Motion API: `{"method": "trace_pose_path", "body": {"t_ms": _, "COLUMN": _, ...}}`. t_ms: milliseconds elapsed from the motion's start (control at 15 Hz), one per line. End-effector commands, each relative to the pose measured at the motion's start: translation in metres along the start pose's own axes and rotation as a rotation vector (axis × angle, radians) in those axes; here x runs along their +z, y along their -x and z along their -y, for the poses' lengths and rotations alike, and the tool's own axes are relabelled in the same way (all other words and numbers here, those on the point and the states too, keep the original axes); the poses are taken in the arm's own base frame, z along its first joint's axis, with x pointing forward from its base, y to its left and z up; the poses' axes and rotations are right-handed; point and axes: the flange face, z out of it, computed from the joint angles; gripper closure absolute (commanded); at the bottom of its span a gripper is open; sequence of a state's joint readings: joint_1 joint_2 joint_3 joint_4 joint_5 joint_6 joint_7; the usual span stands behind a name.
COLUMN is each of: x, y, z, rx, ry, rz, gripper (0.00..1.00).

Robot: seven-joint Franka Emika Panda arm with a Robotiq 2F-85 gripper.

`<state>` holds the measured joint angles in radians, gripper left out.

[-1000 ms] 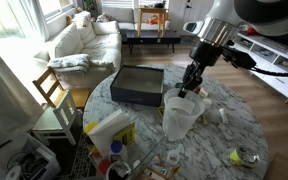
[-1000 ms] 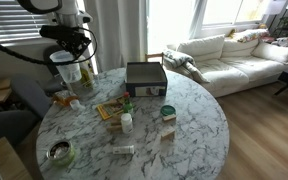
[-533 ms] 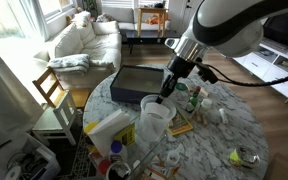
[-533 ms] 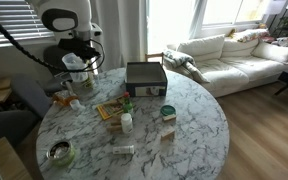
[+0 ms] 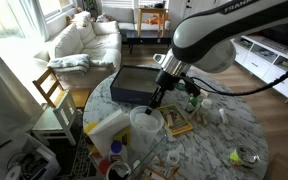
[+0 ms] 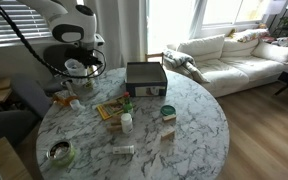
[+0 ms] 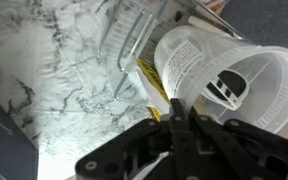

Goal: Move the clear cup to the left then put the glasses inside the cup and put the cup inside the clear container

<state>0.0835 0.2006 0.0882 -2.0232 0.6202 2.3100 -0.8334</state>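
Observation:
My gripper (image 7: 177, 128) is shut on the rim of the clear cup (image 7: 219, 70), a wide whitish see-through plastic cup. In both exterior views the gripper (image 5: 156, 100) holds the cup (image 5: 146, 124) just above the marble table (image 5: 219, 140), beside the dark rectangular box (image 5: 137, 84); the cup (image 6: 79, 72) and the box (image 6: 145, 77) also show from the far side. A thin see-through item (image 7: 126, 40) lies on the marble beyond the cup; I cannot tell whether it is the glasses.
A yellow booklet (image 6: 111, 108), a small white bottle (image 6: 127, 122), a green-lidded jar (image 6: 167, 112) and a bowl (image 6: 59, 152) lie on the table. A green bottle (image 5: 192, 98) stands near the arm. A white bag (image 5: 109, 130) and a wooden chair (image 5: 52, 90) are at the table's edge.
The gripper has carried the cup across the table, leftward in the exterior view with the chair, from beside the green bottle to a spot in front of the dark box.

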Motion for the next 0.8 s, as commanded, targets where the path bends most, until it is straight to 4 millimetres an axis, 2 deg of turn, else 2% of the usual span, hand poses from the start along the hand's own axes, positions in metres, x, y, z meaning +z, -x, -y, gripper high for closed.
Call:
{"method": "trace_pose_path", "body": {"t_ms": 0, "x": 0.025, "y": 0.003, "z": -0.007, "rx": 0.014, "ry": -0.021, "rz": 0.058, "gripper": 0.99}}
{"method": "trace_pose_path", "body": {"t_ms": 400, "x": 0.045, "y": 0.007, "z": -0.014, "rx": 0.019, "ry": -0.01, "rz": 0.112, "gripper": 0.99}}
{"method": "trace_pose_path", "body": {"t_ms": 467, "x": 0.046, "y": 0.007, "z": -0.015, "rx": 0.019, "ry": -0.007, "rz": 0.118, "gripper": 0.86}}
{"method": "trace_pose_path", "body": {"t_ms": 533, "x": 0.044, "y": 0.005, "z": -0.015, "rx": 0.02, "ry": -0.008, "rz": 0.12, "gripper": 0.69}}
{"method": "trace_pose_path", "body": {"t_ms": 733, "x": 0.03, "y": -0.002, "z": -0.012, "rx": 0.011, "ry": -0.003, "rz": 0.109, "gripper": 0.48}}
